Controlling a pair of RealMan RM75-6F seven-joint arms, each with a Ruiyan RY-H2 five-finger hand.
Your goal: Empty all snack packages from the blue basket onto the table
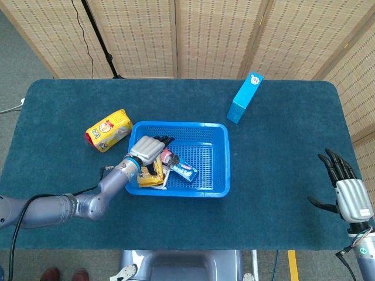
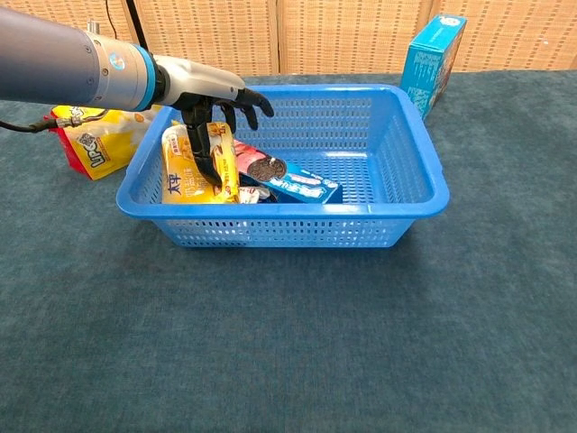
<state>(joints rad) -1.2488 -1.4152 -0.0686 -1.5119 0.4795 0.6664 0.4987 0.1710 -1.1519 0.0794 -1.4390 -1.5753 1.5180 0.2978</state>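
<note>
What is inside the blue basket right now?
Inside the blue basket: a yellow snack pack that the left robot hand reaches onto, and a blue cookie pack. A white pack beneath the yellow one is partly covered.

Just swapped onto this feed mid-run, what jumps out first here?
The blue basket sits mid-table, and the left hand reaches into its left end, fingers down on an upright yellow snack packet, with a blue cookie pack lying beside it. A yellow bag lies on the cloth left of the basket, a blue box stands behind it, and the right hand waits open at the table's right edge.
</note>
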